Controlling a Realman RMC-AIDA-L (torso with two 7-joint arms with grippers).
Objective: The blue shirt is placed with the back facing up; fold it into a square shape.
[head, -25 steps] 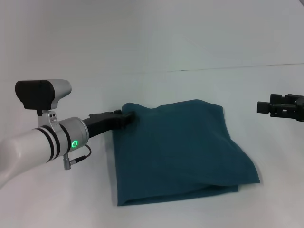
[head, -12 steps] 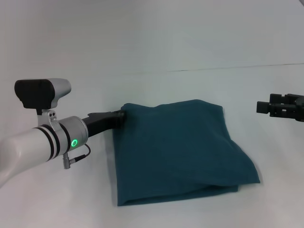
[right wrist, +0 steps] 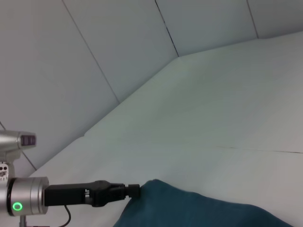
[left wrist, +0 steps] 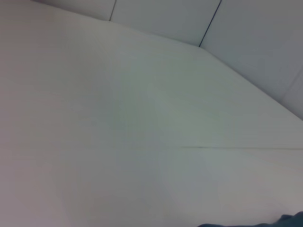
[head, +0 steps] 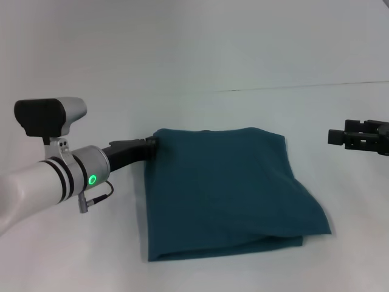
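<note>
A dark teal-blue shirt [head: 228, 191] lies folded into a rough, slightly lopsided square near the middle of a plain white table [head: 200, 55], its plain side up, with layered edges showing along the near side and at the near right corner. The left gripper [head: 150, 143] reaches in low from the left and sits against the shirt's far left corner; its black tip touches the cloth edge, and its fingers are pinched on the fabric. The right wrist view shows the same contact, with the gripper tip [right wrist: 134, 190] meeting the shirt corner [right wrist: 199, 210]. The right gripper [head: 338, 137] hovers well apart to the right of the shirt, above the table, its fingers' spacing unclear.
</note>
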